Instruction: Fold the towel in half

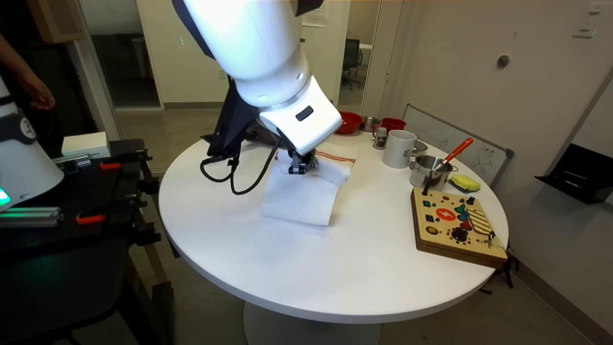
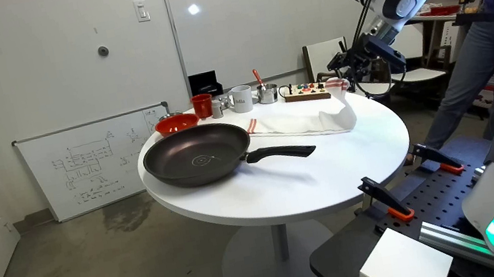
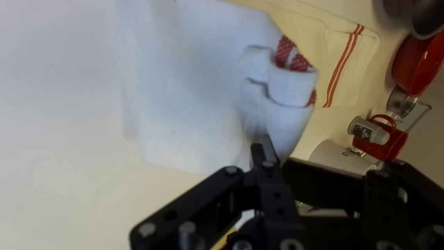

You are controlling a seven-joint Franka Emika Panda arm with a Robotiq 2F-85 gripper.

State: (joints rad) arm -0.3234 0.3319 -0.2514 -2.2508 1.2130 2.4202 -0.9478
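The towel (image 1: 299, 199) is a long white cloth with red stripes near its short ends. One striped end lies flat on the round white table (image 2: 356, 150). The towel's other end is lifted, as an exterior view shows (image 2: 343, 109). My gripper (image 1: 301, 167) is above the table at this raised end. In the wrist view my gripper (image 3: 262, 147) has its fingers together on the bunched cloth, and the towel (image 3: 194, 104) hangs from them in a curve. The exact pinch point is partly hidden by the fingers and folds.
A large frying pan (image 2: 199, 154) sits beside the towel's flat end. A red bowl (image 2: 177, 123), white mug (image 1: 399, 149), shaker (image 1: 380, 138), red cup (image 2: 202, 105), metal pot (image 1: 429, 171), yellow sponge (image 1: 464, 182) and wooden button board (image 1: 455, 225) stand along the far side.
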